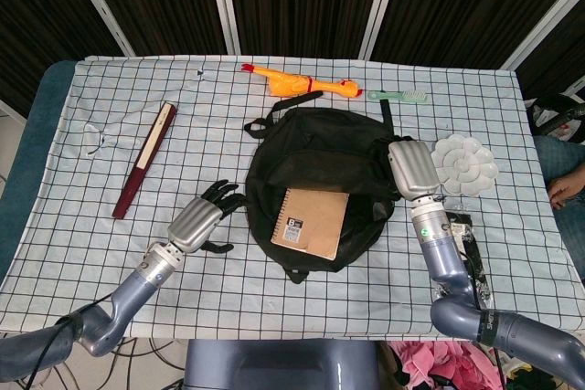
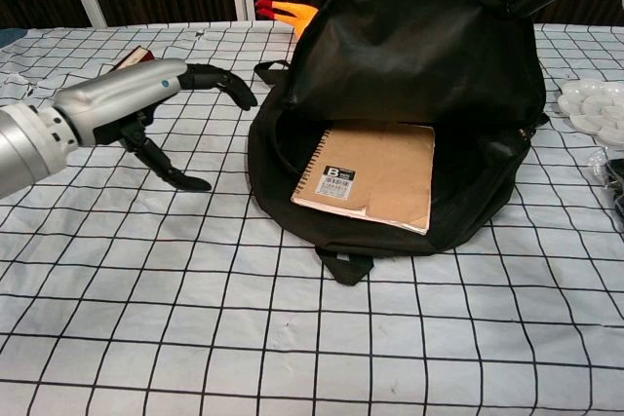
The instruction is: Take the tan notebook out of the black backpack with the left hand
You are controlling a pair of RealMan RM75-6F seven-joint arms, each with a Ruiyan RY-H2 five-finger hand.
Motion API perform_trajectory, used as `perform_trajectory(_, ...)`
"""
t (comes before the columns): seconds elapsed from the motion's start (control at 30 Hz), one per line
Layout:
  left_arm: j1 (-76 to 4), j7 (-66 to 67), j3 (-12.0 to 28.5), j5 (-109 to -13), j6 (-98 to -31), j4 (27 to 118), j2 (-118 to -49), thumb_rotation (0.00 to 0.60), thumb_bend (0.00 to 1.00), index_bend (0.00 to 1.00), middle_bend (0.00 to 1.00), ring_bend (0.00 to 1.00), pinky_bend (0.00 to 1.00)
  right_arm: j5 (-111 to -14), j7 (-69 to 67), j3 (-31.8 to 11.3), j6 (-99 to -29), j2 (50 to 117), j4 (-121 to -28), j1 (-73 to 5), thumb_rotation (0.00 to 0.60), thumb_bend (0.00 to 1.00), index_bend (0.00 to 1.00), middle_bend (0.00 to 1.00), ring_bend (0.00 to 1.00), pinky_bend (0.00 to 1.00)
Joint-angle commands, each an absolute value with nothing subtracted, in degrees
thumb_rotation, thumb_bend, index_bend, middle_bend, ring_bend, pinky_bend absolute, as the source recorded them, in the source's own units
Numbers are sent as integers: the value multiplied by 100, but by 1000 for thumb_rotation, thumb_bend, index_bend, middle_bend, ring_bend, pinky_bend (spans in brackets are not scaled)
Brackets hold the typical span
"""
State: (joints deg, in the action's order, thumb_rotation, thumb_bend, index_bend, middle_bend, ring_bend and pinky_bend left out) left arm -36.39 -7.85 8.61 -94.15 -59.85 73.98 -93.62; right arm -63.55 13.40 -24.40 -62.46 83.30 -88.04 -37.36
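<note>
The left hand [image 1: 199,219] is hovering over the checked tablecloth [image 1: 110,253] just left of the black backpack [image 1: 315,157], its fingers [image 2: 219,80] spread apart and holding nothing, the dark fingertips reaching toward the backpack's left edge without touching it. The right hand [image 1: 413,171] is gripping the top flap of the backpack at its right side and is holding it lifted, so the mouth is standing open in the chest view.

The tan notebook [image 2: 370,174] is lying flat inside the open mouth of the backpack, spiral edge to the left, a black label near its lower left corner, its front edge resting on the backpack's lower lip.

Behind the backpack a yellow rubber chicken [image 1: 297,83] is lying, with a green comb [image 1: 399,96] to its right. A white flower-shaped palette [image 1: 464,163] is sitting right of the backpack, and a dark packaged item [image 1: 466,244] is lying in front of that. Well left of the backpack, a closed maroon folding fan [image 1: 144,159] is lying at a slant.
</note>
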Motion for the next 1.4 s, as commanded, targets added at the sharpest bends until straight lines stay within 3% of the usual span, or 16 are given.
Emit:
perform_trajectory(0.03,-3867,-891,855,-9437,-5861,7177,-9584,600,26,245,240,80,86,-6364,1323,-2413,-6305,8323,-8820,-3747,600,547,641,528,441,417)
perform_trajectory(0.43,-4446,-1311,602,-9712,-5833,6083,-10315,600,26,262,252,94,111,-6408,1365,-2276,-6552,8263,-8811,-3742,600,550,641,526,441,417)
perform_trajectory(0.9,-4770,-1622,445,-9852,-6246,4873,-11058,600,11,285,252,94,135,-6478,1255,-2176,-6715,8128,-8897,-3686,600,551,641,525,441,417)
perform_trajectory(1.4,-5035,-1805,409,-9623,-6112,4303,-11264,600,13,295,256,97,142,-6441,1260,-2100,-6788,8091,-8911,-3689,600,556,641,525,441,417)
